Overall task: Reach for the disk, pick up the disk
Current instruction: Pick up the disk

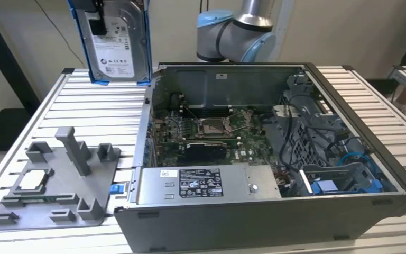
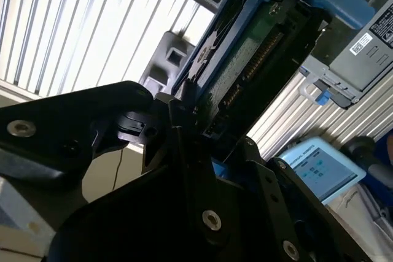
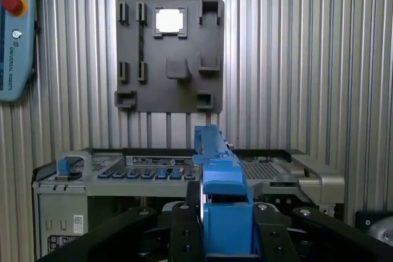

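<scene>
The disk (image 1: 114, 47), a silver-grey hard drive with a white label and bright blue rails, hangs upright in the air above the table's far part, at the exterior view's left of the open computer case. My gripper (image 1: 108, 8) grips its upper end and is shut on it. In the first wrist view the disk's blue rail (image 3: 220, 182) runs edge-on between my black fingers (image 3: 184, 231). In the second wrist view the disk's underside with its connector (image 2: 245, 59) sticks out from the gripper (image 2: 199, 130).
An open computer case (image 1: 344, 127) with motherboard and cables fills the table's middle. A grey fixture plate (image 1: 83, 201) with upright posts holds a small silver chip (image 1: 34, 181) at the exterior view's left. A teach pendant (image 3: 15, 35) lies on the slatted table (image 1: 97, 121).
</scene>
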### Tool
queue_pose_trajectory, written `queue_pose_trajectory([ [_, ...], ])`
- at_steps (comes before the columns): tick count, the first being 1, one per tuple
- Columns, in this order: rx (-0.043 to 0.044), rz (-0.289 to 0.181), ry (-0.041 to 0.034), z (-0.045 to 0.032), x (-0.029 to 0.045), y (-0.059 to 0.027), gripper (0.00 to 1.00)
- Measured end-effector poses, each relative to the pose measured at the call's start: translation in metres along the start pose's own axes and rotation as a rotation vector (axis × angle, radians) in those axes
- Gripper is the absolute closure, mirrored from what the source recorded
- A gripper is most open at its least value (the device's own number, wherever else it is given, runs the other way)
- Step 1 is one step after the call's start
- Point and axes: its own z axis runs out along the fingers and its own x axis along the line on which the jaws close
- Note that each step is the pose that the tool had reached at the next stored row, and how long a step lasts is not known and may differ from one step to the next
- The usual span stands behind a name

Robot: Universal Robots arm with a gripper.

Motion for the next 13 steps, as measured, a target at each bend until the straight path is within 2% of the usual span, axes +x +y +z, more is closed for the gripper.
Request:
queue_pose_trajectory([
  [13, 0.0002, 0.0, 0.0001, 0.0017, 0.0, -0.0374, 1.0],
])
